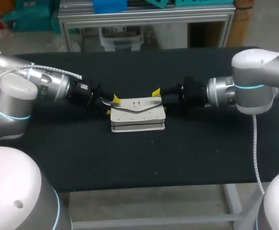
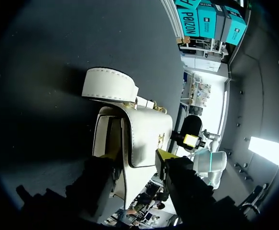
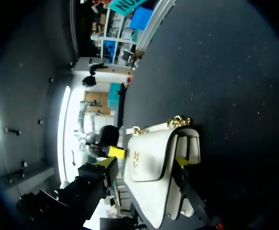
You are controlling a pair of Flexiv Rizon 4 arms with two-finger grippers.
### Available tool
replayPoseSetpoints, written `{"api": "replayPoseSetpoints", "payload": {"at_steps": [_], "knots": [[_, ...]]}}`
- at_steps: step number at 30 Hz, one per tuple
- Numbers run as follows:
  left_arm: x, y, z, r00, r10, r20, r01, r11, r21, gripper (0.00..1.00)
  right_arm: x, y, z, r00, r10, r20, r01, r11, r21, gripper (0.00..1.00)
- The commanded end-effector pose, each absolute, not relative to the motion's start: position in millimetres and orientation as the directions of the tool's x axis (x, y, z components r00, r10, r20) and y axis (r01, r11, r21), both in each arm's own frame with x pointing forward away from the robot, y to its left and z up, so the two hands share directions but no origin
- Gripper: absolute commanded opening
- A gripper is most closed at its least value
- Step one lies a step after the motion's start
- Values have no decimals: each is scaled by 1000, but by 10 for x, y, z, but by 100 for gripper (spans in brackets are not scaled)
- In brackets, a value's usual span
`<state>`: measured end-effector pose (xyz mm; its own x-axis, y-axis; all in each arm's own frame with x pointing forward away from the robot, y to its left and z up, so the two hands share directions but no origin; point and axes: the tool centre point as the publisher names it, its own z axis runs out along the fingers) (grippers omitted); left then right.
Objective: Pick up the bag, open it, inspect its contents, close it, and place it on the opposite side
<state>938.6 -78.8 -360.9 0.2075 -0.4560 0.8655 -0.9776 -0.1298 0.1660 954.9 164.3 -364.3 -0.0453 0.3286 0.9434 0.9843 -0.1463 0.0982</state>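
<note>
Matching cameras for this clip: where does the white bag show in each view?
Head view: bag in the middle of the table.
Left wrist view: bag just ahead of the left end effector.
Right wrist view: bag just ahead of the right end effector.
Shared landmark: gold clasp on its flap.

The bag (image 1: 137,115) is creamy white, with a row of little stitch dots along its flap and its strap (image 2: 108,85). Its clasp (image 1: 136,103) and the small links (image 2: 154,107) by the strap are shiny gold. The table (image 1: 177,158) is black. The left gripper (image 1: 112,106) and the right gripper (image 1: 161,100) are black with bright yellow tips. The left arm (image 1: 43,84) and the right arm (image 1: 244,88) are silver-grey, each with a thin light-blue ring. The right arm's cable (image 1: 255,143) is white.
</note>
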Motion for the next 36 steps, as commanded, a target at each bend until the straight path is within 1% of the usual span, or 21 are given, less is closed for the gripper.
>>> {"api": "replayPoseSetpoints", "payload": {"at_steps": [1,2,3,5,6,7,12,14,16,17,18,20,21,22,23,25,28,30,32,33,36], "knots": [[9406,-837,-3602,207,-458,865,-977,-137,161,47,9553,1682,-3636,-51,323,945,984,-143,102,66],[9412,-843,-3599,207,-458,864,-977,-138,161,46,9553,1691,-3637,-53,325,944,985,-140,103,62],[9418,-848,-3596,207,-459,864,-977,-139,160,44,9552,1697,-3637,-54,327,944,985,-137,104,50],[9419,-858,-3581,204,-461,863,-978,-142,155,28,9552,1700,-3634,-56,329,943,986,-133,105,38],[9421,-855,-3563,201,-460,865,-978,-145,151,16,9552,1699,-3628,-61,333,941,985,-132,111,30],[9422,-850,-3551,200,-458,866,-978,-145,149,0,9551,1698,-3625,-62,334,941,985,-131,111,0],[9428,-863,-3597,204,-470,859,-977,-147,151,0,9522,1681,-3670,-55,341,939,986,-129,104,0],[9438,-876,-3660,215,-476,853,-976,-145,165,42,9515,1677,-3721,-40,341,939,988,-128,88,0],[9447,-881,-3705,222,-477,851,-974,-146,172,57,9508,1679,-3753,-34,341,939,988,-131,83,0],[9451,-878,-3720,228,-473,851,-973,-146,180,65,9506,1680,-3764,-32,342,939,988,-131,81,5],[9457,-877,-3730,230,-472,851,-972,-147,182,68,9505,1682,-3770,-30,343,939,988,-131,79,15],[9461,-877,-3749,236,-472,850,-971,-146,188,77,9504,1682,-3771,-27,344,939,988,-131,76,41],[9462,-873,-3759,237,-470,850,-971,-145,190,79,9505,1681,-3771,-26,344,939,988,-131,76,72],[9462,-869,-3773,239,-469,851,-971,-143,194,83,9507,1676,-3773,-25,344,939,988,-132,75,95],[9463,-865,-3791,243,-464,852,-970,-142,200,85,9510,1672,-3779,-24,344,939,988,-133,74,98],[9469,-858,-3834,250,-459,853,-968,-141,207,89,9513,1670,-3807,-15,344,939,988,-138,66,98],[9481,-847,-3873,261,-452,853,-965,-141,220,91,9501,1680,-3868,-3,348,937,989,-137,54,100],[9486,-839,-3880,265,-446,855,-964,-142,225,88,9496,1681,-3883,0,349,937,989,-137,51,89],[9486,-831,-3853,264,-444,856,-964,-145,222,83,9497,1681,-3879,0,350,937,989,-138,51,51],[9480,-829,-3822,259,-443,858,-966,-146,215,81,9504,1679,-3858,-3,351,936,989,-138,55,48],[9441,-841,-3707,228,-444,867,-973,-143,183,81,9533,1672,-3755,-30,347,937,986,-144,85,50]]}}
